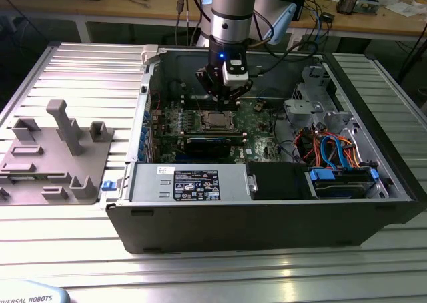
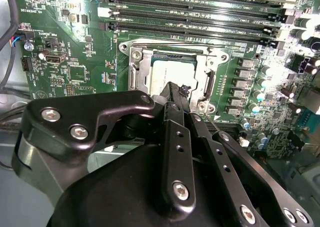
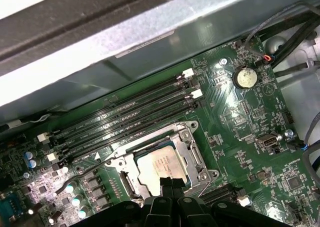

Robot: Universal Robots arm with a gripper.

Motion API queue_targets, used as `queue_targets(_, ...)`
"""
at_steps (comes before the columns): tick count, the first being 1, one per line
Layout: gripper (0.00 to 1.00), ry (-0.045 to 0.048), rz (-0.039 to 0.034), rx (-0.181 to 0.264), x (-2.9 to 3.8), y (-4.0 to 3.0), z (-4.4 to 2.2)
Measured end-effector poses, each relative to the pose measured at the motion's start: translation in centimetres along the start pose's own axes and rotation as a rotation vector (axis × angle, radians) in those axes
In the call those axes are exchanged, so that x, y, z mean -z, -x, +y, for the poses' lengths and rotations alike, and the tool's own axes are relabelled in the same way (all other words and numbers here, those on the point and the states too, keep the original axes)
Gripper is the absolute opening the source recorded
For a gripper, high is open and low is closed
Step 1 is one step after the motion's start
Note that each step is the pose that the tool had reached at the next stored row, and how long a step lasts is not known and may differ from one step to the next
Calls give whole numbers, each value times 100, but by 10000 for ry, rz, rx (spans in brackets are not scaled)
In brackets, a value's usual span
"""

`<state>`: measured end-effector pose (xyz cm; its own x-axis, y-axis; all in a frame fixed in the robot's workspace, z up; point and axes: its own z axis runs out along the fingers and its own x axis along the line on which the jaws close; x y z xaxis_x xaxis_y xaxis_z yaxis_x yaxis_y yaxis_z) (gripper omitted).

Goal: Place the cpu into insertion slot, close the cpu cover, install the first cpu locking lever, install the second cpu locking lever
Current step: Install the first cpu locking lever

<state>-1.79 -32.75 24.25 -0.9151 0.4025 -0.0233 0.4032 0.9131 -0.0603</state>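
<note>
Jaws, closed together, hang over the cpu (image 3: pixel 160 164) seated in the insertion slot (image 3: pixel 129 186).

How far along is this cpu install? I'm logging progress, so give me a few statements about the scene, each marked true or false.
1. The dull silver-grey square cpu sits in its socket on the green circuit board. True.
2. The black tool hangs over the grey plastic fixture. False: it is right over the cpu.
3. The thin silvery metal cover frame lies flat around the cpu. True.
4. The fixture stands inside the dark computer case. False: it stands outside the case, on the exterior view's left.
</note>
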Motion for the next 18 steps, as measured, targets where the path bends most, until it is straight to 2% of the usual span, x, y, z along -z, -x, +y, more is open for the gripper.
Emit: queue_targets(18,11,6,-16,270,0,0,0)
